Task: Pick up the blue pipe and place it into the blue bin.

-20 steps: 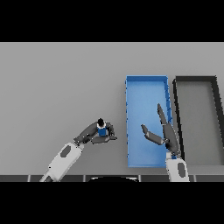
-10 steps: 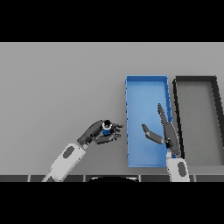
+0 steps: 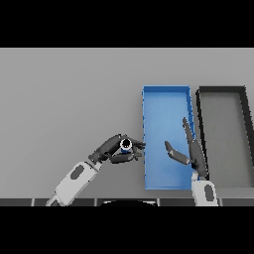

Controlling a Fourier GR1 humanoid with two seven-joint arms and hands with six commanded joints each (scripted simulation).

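The blue pipe (image 3: 126, 145) is a short tube seen end-on, with a pale rim and a dark bore. My left hand (image 3: 113, 150) is shut on it, fingers and thumb curled round it, just left of the blue bin (image 3: 165, 97). The bin is a long blue tray running away from me, right of centre. My right hand (image 3: 193, 152) hovers open over the bin's near right part, fingers straight and pointing away, thumb out to the left.
A black bin (image 3: 222, 91) of the same shape lies right beside the blue one, on its right. The grey table (image 3: 64, 99) stretches wide to the left and to the far side.
My left hand has carried the blue pipe to the right, from the open table to the blue bin's left wall. The right hand has hardly moved.
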